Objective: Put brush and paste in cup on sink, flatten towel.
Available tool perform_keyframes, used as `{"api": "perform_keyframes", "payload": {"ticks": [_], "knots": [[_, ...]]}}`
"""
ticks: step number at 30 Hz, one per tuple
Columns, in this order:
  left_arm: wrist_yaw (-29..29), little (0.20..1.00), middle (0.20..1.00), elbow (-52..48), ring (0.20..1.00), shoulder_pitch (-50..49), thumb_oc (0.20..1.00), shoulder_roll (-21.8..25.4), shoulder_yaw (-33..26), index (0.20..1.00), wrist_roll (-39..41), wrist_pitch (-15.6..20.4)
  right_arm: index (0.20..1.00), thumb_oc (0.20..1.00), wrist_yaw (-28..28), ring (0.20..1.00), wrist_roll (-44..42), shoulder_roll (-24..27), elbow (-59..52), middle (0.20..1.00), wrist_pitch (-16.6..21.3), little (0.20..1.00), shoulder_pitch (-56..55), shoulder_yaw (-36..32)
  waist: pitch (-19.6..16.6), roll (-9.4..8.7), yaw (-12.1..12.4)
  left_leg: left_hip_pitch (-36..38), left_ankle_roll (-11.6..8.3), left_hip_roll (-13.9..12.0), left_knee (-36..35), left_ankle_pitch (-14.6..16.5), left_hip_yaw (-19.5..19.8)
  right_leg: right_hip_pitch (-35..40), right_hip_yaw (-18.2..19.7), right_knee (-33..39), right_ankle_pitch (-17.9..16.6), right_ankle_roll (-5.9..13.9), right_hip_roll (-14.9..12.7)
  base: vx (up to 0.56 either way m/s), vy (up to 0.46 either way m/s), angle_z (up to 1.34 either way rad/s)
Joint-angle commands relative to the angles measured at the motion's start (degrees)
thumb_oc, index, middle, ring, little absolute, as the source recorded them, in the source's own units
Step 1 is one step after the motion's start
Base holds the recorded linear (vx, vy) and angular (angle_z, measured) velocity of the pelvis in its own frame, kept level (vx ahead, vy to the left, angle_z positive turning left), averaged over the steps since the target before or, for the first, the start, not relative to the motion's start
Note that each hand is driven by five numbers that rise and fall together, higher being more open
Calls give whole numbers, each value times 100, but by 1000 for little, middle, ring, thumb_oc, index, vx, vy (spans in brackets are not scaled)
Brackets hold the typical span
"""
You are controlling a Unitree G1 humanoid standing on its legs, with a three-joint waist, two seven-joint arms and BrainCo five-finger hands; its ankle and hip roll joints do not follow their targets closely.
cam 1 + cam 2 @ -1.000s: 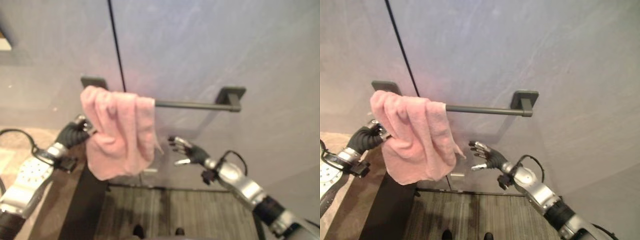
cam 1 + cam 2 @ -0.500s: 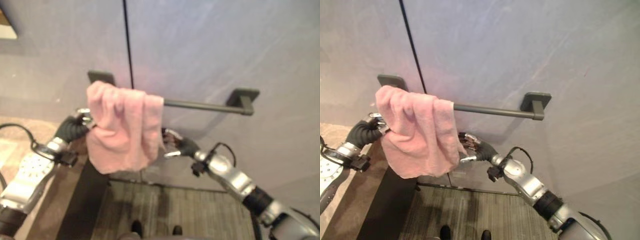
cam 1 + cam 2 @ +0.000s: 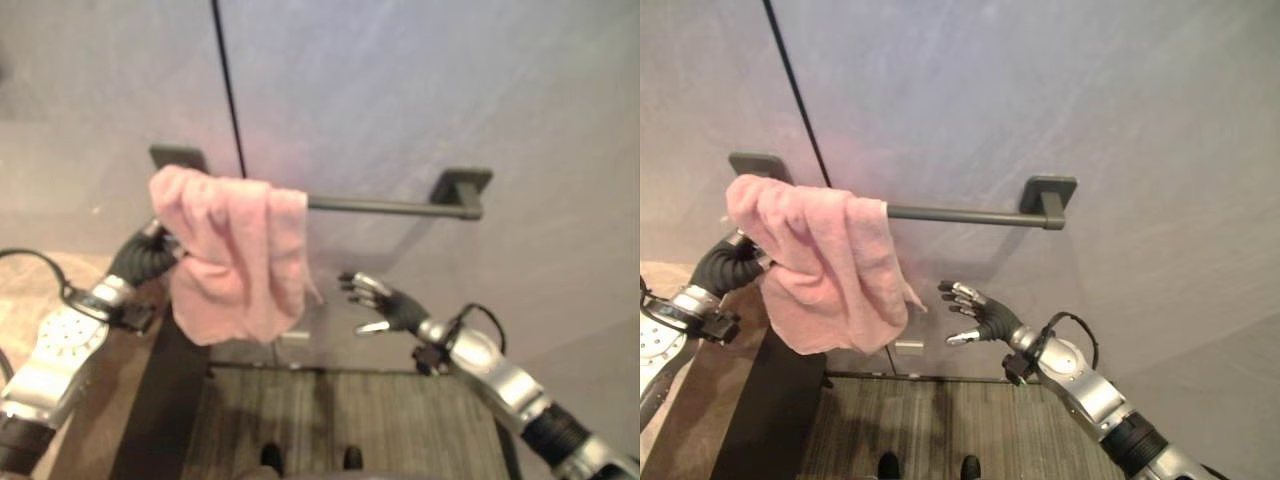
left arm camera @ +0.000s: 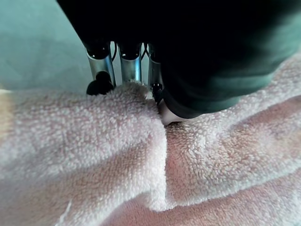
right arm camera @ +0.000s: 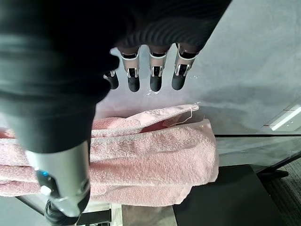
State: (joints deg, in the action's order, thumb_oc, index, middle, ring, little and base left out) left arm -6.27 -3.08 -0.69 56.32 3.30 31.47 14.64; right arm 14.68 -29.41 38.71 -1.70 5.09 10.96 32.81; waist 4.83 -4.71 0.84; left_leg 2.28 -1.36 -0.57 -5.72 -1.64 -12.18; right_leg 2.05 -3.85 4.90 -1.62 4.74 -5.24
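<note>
Grey wall [image 3: 1060, 90]: right hand [image 3: 985, 318], fingers spread, clear of towel [image 3: 825, 270] edge; left hand [image 4: 129, 66] fingers hidden.

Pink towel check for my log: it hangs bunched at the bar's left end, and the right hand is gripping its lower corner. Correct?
Not quite. The pink towel is bunched at the left end of the bar, but the right hand hovers open beside it, apart, as the right eye view shows.

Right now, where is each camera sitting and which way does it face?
Left and right eye views: head-mounted, facing the wall's towel bar with the bunched pink towel; both arms show.
Left wrist view: on the left hand, fingers pushed into towel.
Right wrist view: along the open right hand toward the towel.
All share the towel.
</note>
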Motion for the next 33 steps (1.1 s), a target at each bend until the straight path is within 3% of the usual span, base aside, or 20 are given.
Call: {"api": "perform_keyframes", "payload": {"ticks": [1, 13, 23, 33], "knots": [[85, 200, 200, 142, 200, 97, 200, 95, -119, 200, -71, 267, 1000, 1000, 160, 1000, -290, -59, -420, 1000, 166, 1000, 341, 436, -348, -123, 43, 43, 249, 31, 72, 493, -142, -489, -200, 10, -607, 527, -591, -27, 20, -12], [115, 200, 200, 140, 200, 164, 200, 133, -122, 200, -24, 279, 1000, 1000, 282, 1000, -591, -561, -232, 1000, -25, 1000, 1090, 1206, -300, -187, 206, -103, 254, 61, 72, 436, -127, -604, -261, 10, -667, 539, -624, -18, 8, -4], [192, 200, 200, 105, 200, 136, 200, 42, -214, 200, -80, 243, 1000, 1000, 70, 1000, -21, -791, -1, 1000, 28, 1000, 1177, 1093, -278, -193, 242, -188, 241, 61, 72, 394, -5, -596, -355, 10, -654, 509, -630, 1, -3, 4], [161, 200, 200, -15, 200, 154, 200, -42, -191, 200, -121, 214, 1000, 1000, 94, 1000, 271, -610, 7, 1000, -14, 1000, 860, 842, -262, -117, 164, -274, 230, 73, 72, 368, 51, -634, -399, 10, -649, 503, -653, 7, 2, 4]]}}
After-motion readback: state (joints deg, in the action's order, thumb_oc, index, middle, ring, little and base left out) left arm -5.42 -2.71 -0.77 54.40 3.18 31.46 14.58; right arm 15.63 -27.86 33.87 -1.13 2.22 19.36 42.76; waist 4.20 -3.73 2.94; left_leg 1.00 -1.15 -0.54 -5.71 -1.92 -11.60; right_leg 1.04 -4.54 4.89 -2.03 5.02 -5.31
